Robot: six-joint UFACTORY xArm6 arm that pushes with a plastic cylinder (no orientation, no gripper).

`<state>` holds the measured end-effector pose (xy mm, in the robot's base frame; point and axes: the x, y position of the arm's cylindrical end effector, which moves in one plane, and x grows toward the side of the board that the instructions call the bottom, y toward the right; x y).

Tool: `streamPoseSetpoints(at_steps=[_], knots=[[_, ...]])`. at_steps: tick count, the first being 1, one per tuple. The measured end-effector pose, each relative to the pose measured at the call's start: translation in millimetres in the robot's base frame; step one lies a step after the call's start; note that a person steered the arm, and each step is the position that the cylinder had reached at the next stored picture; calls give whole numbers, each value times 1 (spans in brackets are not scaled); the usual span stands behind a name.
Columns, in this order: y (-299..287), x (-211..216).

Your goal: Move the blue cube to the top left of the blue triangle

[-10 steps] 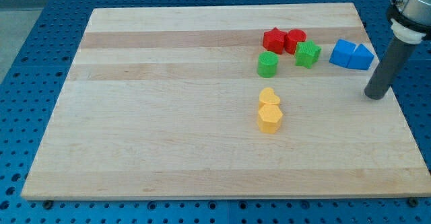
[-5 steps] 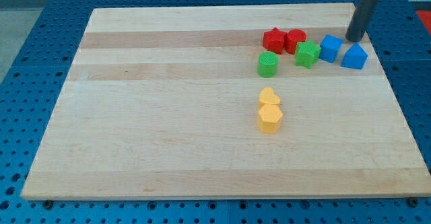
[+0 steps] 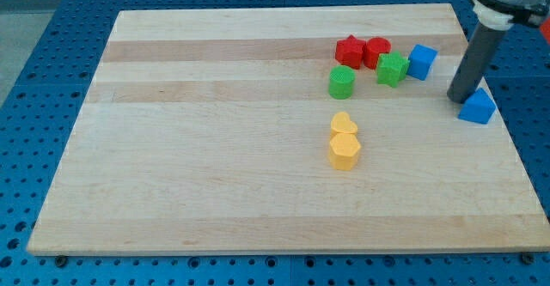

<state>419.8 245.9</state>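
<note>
The blue cube (image 3: 421, 61) sits near the board's upper right, next to the green star-shaped block (image 3: 393, 68). The blue triangle (image 3: 478, 106) lies lower and to the right of the cube, near the board's right edge. My tip (image 3: 458, 98) stands on the board touching the triangle's upper left side, below and right of the cube.
Two red blocks (image 3: 363, 51) sit left of the cube. A green cylinder (image 3: 341, 82) lies below them. Two yellow blocks (image 3: 344, 142) stand near the board's middle. The wooden board (image 3: 215, 149) ends just right of the triangle.
The blue triangle has moved down and to the right, away from the cube. My tip went from the right, up behind the blocks, then down to the triangle's upper left.
</note>
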Motion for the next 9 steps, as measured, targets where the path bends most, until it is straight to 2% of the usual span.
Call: streamPoseSetpoints(at_steps=[1,2,3,5,7,9], knots=[[0,6],[2,-58],[49,-69],[50,0],[29,33],[4,87]])
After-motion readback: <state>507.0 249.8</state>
